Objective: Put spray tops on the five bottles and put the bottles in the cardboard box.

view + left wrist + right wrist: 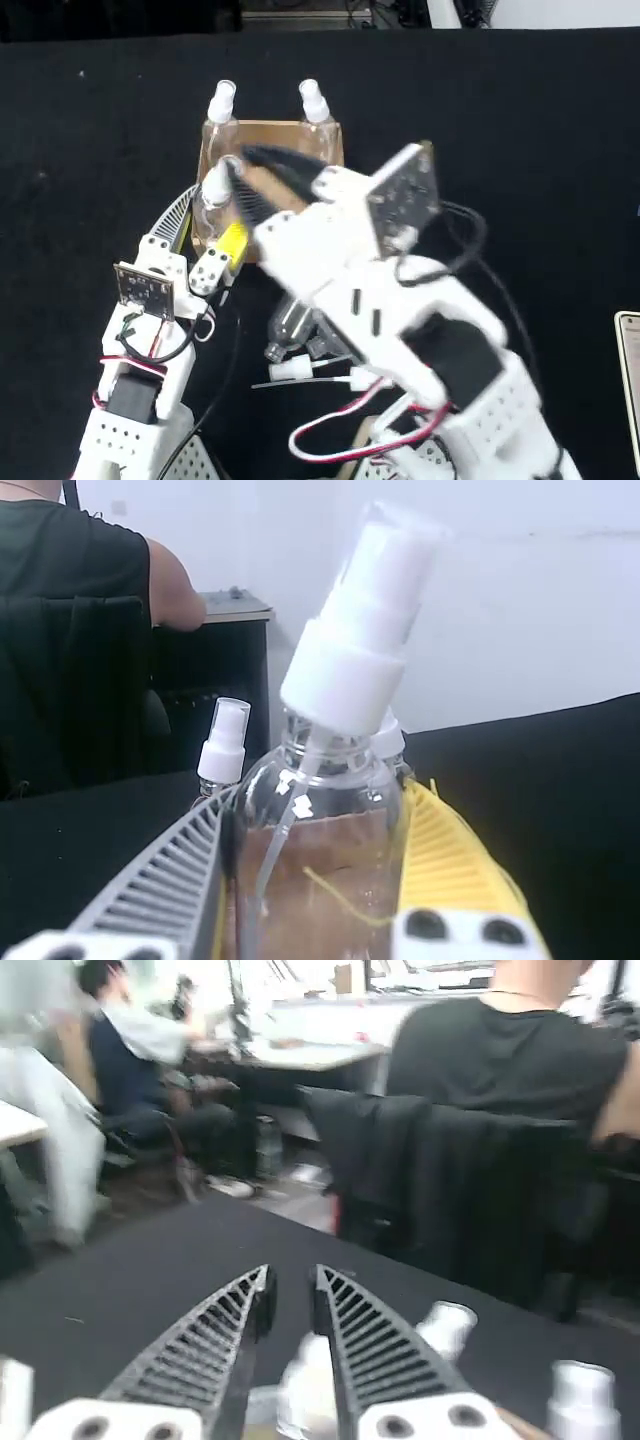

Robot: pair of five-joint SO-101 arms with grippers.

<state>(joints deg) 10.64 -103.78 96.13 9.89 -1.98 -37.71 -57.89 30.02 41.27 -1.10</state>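
Right gripper (293,1280), fingers slightly apart, hangs over the cardboard box (272,136) beside the tilted spray top (355,650) (apparently not yet seated) of the bottle (320,880), which the left gripper (212,205) clamps upright at the box's left edge, likely steadying it for capping.

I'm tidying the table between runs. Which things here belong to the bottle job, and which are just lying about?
Job: cardboard box; two capped bottles at its far edge; capped bottle held in the left hand; two uncapped bottles lying on the table; two loose spray tops beside them.
Lying about: flat white object at the table's right edge.
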